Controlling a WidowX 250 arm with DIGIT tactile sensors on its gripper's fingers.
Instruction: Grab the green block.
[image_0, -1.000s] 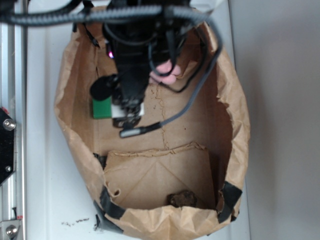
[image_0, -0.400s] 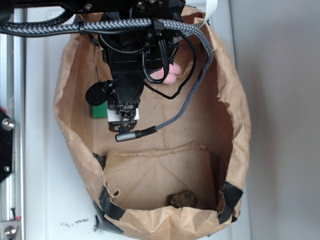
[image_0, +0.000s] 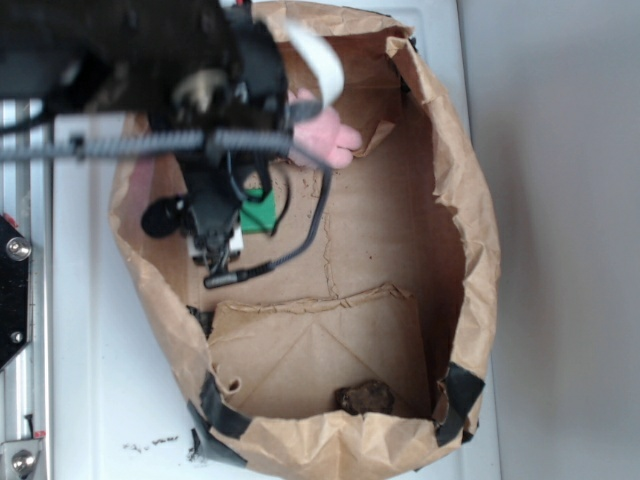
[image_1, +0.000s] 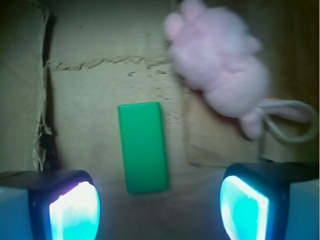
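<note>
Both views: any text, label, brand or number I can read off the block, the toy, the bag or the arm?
None is readable.
Green block: plain faces, no print.
Pink plush toy: no tag text visible.
Paper bag: bare brown paper.
Dark specks on the white surface: too small to tell whether they are writing.

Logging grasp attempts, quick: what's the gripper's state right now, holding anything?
Gripper: open and empty, fingers spread wide above the flat bright-green rectangular block, which lies free on the brown paper bag's floor.
</note>
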